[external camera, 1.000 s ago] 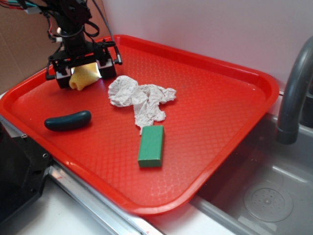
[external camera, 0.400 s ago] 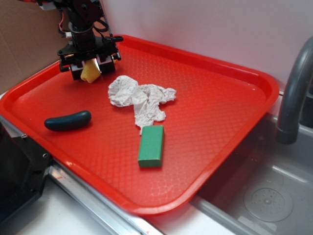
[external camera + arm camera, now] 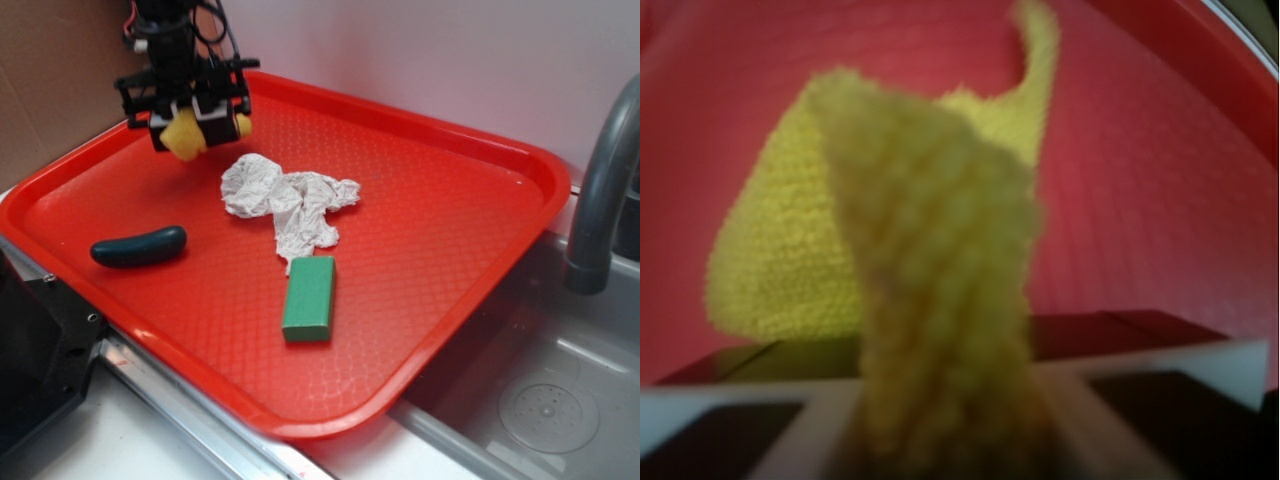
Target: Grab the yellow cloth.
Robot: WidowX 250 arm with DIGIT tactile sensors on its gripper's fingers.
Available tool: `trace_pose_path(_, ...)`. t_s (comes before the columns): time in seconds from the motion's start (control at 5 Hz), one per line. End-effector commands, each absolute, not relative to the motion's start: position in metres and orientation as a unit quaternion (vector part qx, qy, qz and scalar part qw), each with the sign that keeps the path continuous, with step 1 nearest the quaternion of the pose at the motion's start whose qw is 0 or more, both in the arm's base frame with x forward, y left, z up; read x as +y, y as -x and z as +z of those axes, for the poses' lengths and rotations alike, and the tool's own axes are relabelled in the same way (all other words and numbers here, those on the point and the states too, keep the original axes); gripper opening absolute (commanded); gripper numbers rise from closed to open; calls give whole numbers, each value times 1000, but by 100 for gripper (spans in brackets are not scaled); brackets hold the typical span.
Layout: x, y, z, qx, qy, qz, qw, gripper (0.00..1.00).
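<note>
My gripper [image 3: 193, 120] is shut on the yellow cloth [image 3: 184, 134] and holds it lifted above the far left corner of the red tray [image 3: 470, 250]. The cloth hangs bunched between the jaws, a bit of it showing at the right side too. In the wrist view the yellow cloth [image 3: 930, 280] fills the middle, pinched between the jaws at the bottom, with the tray's red floor [image 3: 1160, 200] behind it.
A crumpled whitish paper towel [image 3: 285, 205] lies mid-tray, just right of the gripper. A dark blue-green oblong object [image 3: 139, 246] lies at the tray's left. A green block [image 3: 309, 297] lies near the front. A sink with a grey faucet [image 3: 600, 190] is at the right.
The gripper has closed on the yellow cloth and risen with it off the tray floor, shifting slightly right and away.
</note>
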State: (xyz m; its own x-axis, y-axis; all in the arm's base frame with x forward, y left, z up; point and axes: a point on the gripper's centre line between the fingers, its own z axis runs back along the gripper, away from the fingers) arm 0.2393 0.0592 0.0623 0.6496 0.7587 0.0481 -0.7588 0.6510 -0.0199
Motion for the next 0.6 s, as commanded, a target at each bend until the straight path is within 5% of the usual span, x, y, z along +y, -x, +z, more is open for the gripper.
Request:
trace_pose_path(0.0, 23, -202, 147, -42, 61, 304, 950, 0)
trace_pose_path(0.4, 18, -171, 179, -24, 82, 267, 960, 0)
